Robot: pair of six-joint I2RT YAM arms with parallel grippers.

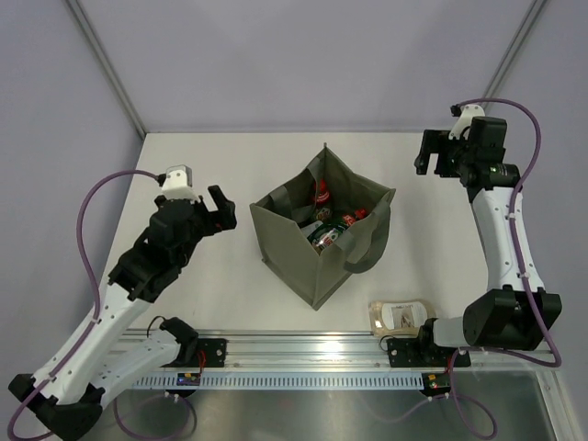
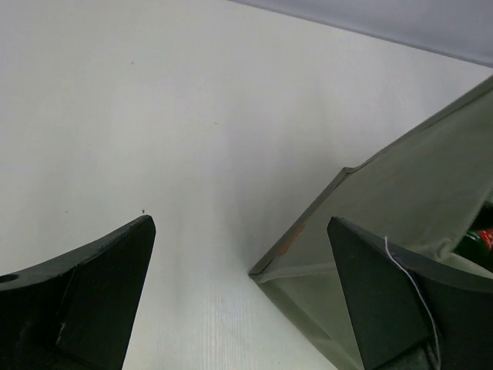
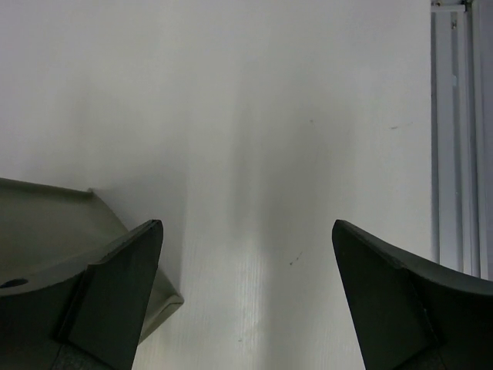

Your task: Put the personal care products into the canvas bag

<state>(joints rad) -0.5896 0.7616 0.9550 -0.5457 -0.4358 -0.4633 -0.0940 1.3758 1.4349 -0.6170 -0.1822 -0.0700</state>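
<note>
Near the right arm's base, pouch point(image 1: 401, 315) is lying outside the bag point(image 1: 294, 257).
Left gripper point(image 1: 223, 208), right gripper point(image 1: 430, 161) are both gaping, empty; pouch is looking soft, light, so likely pinching one edge.

Inside the canvas bag point(image 1: 287, 250), the bottles point(image 1: 327, 235) are mostly hidden by its walls. Both wrist views crop the bag.

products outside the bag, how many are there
1: the pouch lies on the table, near its front edge, to the right of the bag. The other products in view are inside the bag, where more may be hidden.
</note>
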